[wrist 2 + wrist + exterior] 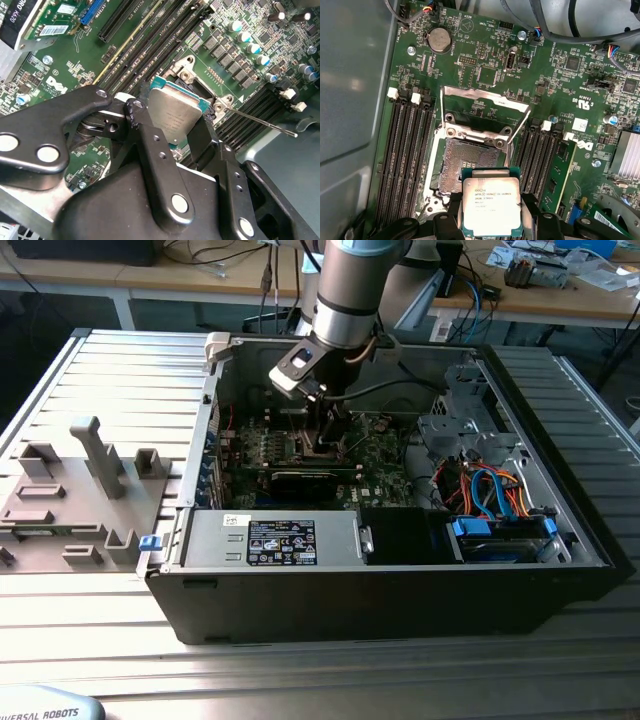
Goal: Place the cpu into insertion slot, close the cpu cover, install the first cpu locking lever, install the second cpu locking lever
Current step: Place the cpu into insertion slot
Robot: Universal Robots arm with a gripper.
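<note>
Exterior view: the black gripper (328, 430) sits inside the open black computer case (400, 590). Second wrist view: it clamps the silver-grey square cpu (175, 117). First wrist view: the cpu hangs at the edge of the dark square insertion slot (470, 165), with the thin silver cpu cover (485, 98) raised.

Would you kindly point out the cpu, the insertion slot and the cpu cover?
cpu (491, 207): first wrist view, metal lid.
insertion slot (465, 160): first wrist view, pin field.
cpu cover (485, 97): first wrist view, frame bar.
</note>
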